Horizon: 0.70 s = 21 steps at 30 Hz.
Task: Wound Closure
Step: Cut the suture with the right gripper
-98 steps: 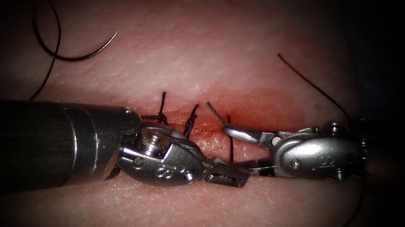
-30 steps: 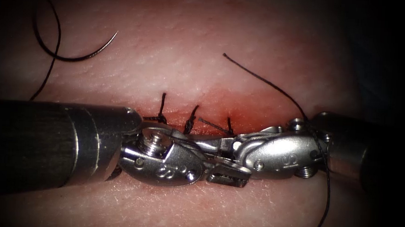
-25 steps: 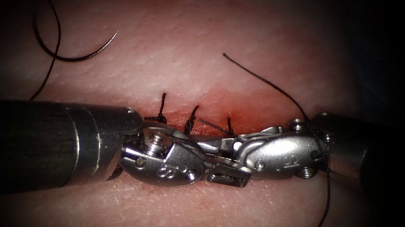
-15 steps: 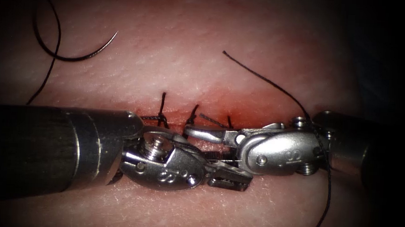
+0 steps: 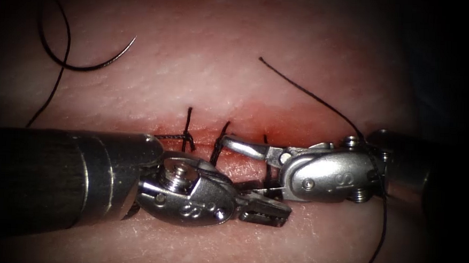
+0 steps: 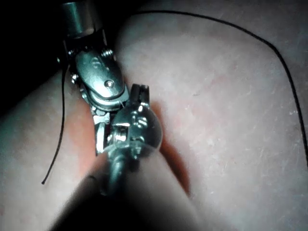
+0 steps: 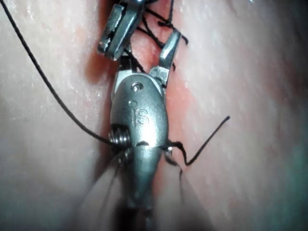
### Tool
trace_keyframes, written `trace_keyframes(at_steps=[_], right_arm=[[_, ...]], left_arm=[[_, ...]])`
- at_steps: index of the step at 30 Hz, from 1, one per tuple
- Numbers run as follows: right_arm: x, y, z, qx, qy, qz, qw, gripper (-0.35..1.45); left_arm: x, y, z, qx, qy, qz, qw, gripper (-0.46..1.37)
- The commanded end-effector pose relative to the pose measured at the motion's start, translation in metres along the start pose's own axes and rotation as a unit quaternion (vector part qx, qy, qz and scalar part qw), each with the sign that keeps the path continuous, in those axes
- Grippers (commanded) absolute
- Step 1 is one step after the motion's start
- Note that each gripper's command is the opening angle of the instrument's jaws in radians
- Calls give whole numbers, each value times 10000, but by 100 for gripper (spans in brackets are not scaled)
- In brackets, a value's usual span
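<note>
The curved needle lies free on the tissue at the far left, held by neither tool, and its thread trails down from it. My left tool lies along the cut, its jaws shut on a thread strand that rises to the rightmost stitch. My right tool has its jaws open on either side of that strand, holding nothing. In the right wrist view, the right tool stands spread beside the left tool's jaws. The left wrist view looks along the left tool.
Two more knotted stitches stand along the cut, left of the held strand. A loose thread end runs from mid-tissue to the right tool's wrist and hangs down behind it. Red fluid stains the tissue around the cut.
My right tool came in from the right and shut its jaws, then opened them again around the strand. The left tool sank slightly. The needle has not moved.
</note>
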Motion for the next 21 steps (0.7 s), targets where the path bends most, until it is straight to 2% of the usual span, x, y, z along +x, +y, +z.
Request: trace_keyframes(at_steps=[1,12,21], right_arm=[[1,0,0,11,12,2,10000,115],[3,-5,7,-24,-7,-18,10000,115],[-3,-15,15,-30,-15,-71,10000,110]], left_arm=[[0,-1,0,-45,4,5,10000,-35],[-2,-2,1,-44,4,5,10000,-35],[-1,-2,2,-31,-9,3,10000,-35]])
